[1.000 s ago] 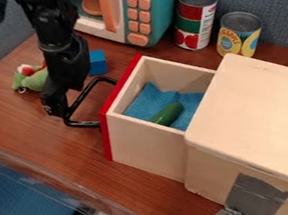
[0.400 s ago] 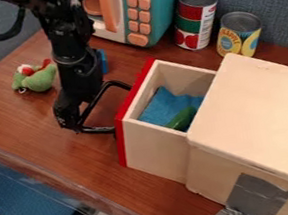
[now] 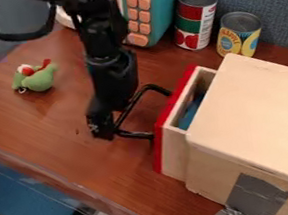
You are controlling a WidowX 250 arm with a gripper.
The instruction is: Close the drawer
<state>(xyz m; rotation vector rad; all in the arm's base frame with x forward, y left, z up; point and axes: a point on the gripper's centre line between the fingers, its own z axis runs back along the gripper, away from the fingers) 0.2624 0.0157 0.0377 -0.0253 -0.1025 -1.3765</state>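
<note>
The black gripper (image 3: 103, 125) hangs left of the drawer, against the left end of the black wire handle (image 3: 128, 112). Its fingertips point down close to the table top. The drawer (image 3: 173, 148), pale wood with a red front, sticks out a short way from the left side of the wooden box (image 3: 256, 119). Through the narrow opening a bit of blue cloth (image 3: 189, 113) is seen inside.
A green toy (image 3: 37, 79) lies at the left. Behind stand a teal toy microwave (image 3: 155, 2), a tall can (image 3: 194, 19) and a shorter can (image 3: 238, 34). A clear plastic edge (image 3: 63, 184) runs along the lower left.
The drawer has slid right into the box, and its opening has narrowed. My gripper has moved right and slightly down alongside the handle. The green object inside has gone out of sight.
</note>
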